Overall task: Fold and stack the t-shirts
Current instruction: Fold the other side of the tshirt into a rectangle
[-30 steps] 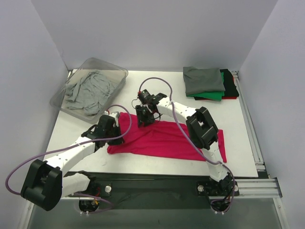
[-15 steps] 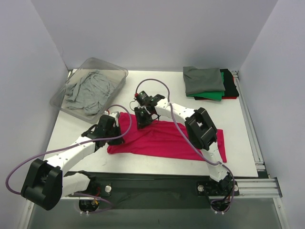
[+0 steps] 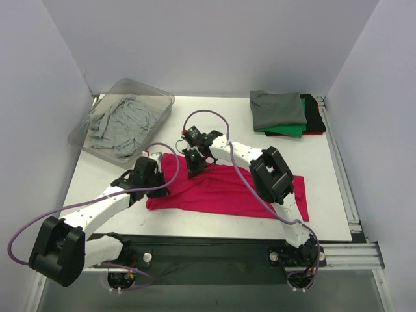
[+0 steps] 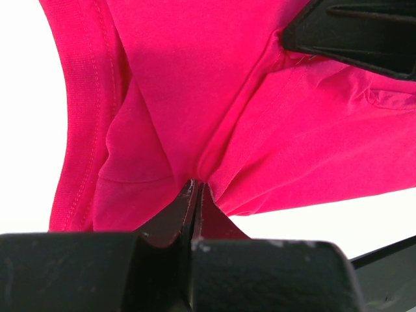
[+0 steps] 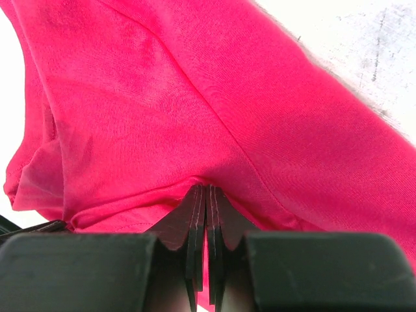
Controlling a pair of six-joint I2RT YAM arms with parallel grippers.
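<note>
A flat white tabletop [image 3: 325,195] fills the middle of the frame. A plain pale back wall [image 3: 214,45], left wall [image 3: 32,130] and right wall [image 3: 383,130] box it in. A silver metal rail [image 3: 343,179] edges its right side. The light is soft and even.

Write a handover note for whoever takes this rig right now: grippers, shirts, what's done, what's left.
Left gripper: shut, pinching the magenta shirt near its left end.
Right gripper: shut on the same shirt, well in from its far edge.
Done: folded stack at back right, dark grey on top.
Left: finish folding the magenta shirt and stack it; crumpled grey shirts wait in the bin.
</note>
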